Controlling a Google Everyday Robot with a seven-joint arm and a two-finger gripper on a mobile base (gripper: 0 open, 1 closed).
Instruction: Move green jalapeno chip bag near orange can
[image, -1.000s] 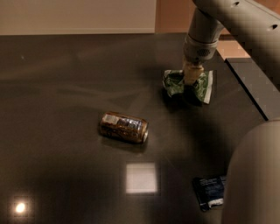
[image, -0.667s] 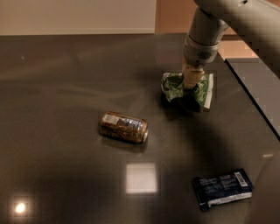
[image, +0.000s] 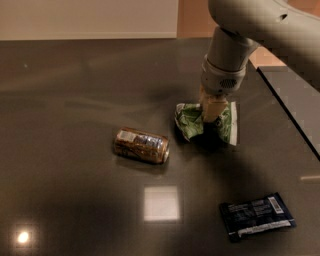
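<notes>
1. My tool (image: 212, 114) is down over the right-centre of the counter (image: 75, 90), pinched shut on the middle of the green jalapeno chip bag (image: 190, 122), which bunches up on either side of it.
2. The bag is right of the orange can (image: 141, 145), near it but not touching; the can lies on its side.
3. A dark navy packet (image: 256, 216) lies flat at the front right, well apart from both.
</notes>
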